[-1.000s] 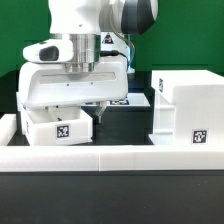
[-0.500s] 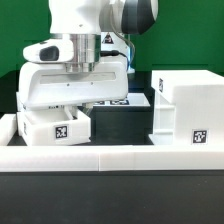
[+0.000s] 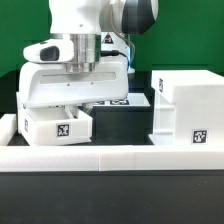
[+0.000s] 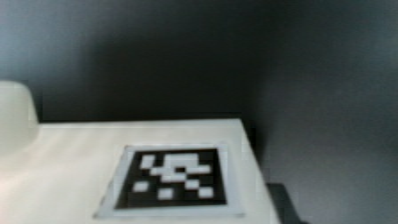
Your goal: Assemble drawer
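Small tray [image 3: 55, 125] is set on the surface [image 3: 122, 122] at 8 o'clock, exterior view. Judged light, stiff, slick; a thin wall should be pinched. Fingers are hidden: grip state cannot be told.

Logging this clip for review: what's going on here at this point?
The arm's gripper hangs low, right over a small white box tray on the exterior view's left. Its fingers are hidden, so a grasp cannot be confirmed. The large case stands apart on the exterior view's right. The wrist view shows only a tagged white surface up close.
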Tool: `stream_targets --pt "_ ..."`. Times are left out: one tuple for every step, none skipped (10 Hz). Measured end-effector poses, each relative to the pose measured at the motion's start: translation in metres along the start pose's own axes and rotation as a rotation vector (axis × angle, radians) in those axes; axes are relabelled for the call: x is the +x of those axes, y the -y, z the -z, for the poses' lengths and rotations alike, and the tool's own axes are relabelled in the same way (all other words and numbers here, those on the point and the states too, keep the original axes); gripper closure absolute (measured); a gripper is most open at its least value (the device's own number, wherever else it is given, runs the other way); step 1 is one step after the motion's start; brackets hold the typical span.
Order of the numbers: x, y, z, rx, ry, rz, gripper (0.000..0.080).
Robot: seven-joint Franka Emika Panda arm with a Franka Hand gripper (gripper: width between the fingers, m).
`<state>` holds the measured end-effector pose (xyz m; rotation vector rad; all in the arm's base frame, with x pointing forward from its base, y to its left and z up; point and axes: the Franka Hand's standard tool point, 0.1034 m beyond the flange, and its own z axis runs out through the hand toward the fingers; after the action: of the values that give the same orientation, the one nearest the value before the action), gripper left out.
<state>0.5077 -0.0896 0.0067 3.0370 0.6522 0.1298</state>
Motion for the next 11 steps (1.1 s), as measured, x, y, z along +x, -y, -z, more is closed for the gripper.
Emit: stream_targets --pt "0.007 0.006 0.004 -0.006 -0.009 0.026 0.0759" --pt "0.014 0.013 0.011 0.001 -0.008 0.049 0.0759" --pt "0.017 0.018 0.02 0.017 -0.001 0.058 0.0758" --pt "0.017 0.019 0.027 0.02 -0.004 0.053 0.0758" --pt "0.015 0.02 0.03 0.017 -0.008 0.048 0.0758" --pt "0.014 0.02 0.028 0.018 -0.004 0.058 0.0758" --pt "0.014 0.02 0.028 0.019 -0.003 0.059 0.0758" --pt "0.013 0.019 0.027 0.018 -0.002 0.097 0.0758" --pt "0.013 0.019 0.027 0.016 0.0 0.201 0.0758" --pt "0.014 0.021 0.027 0.012 0.006 0.331 0.0758" --pt "0.013 0.02 0.027 0.017 0.014 0.444 0.0758"
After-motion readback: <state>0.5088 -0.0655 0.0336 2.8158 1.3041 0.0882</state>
